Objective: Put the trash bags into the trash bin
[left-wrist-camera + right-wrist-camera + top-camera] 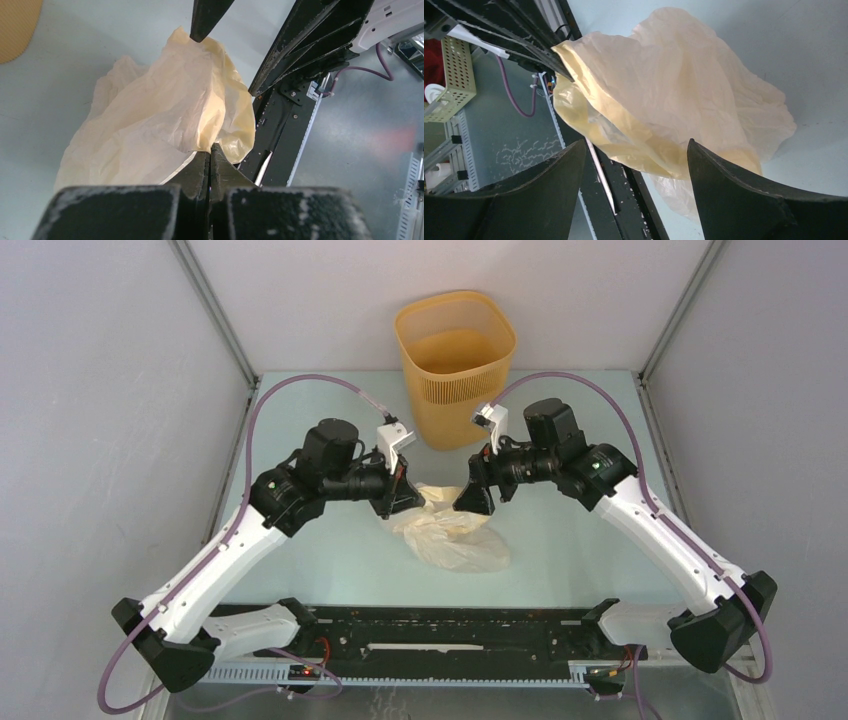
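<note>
Two arms bend inward, facing each other. The left end effector (pixel 210 154) pinches the yellow rim of the bag (pixel 150 115); the right end effector (pixel 636 149) gapes wide just beside it.

Far middle of table (pixel 580 540): trash bin (pixel 455 368), upright. Before it, apart from it: trash bag (pixel 455 537) held up above table (bulk toward near edge). left gripper (pixel 407 498) at bag's left end, right gripper (pixel 470 502) at its right, both between bin and bag's bulk.
</note>
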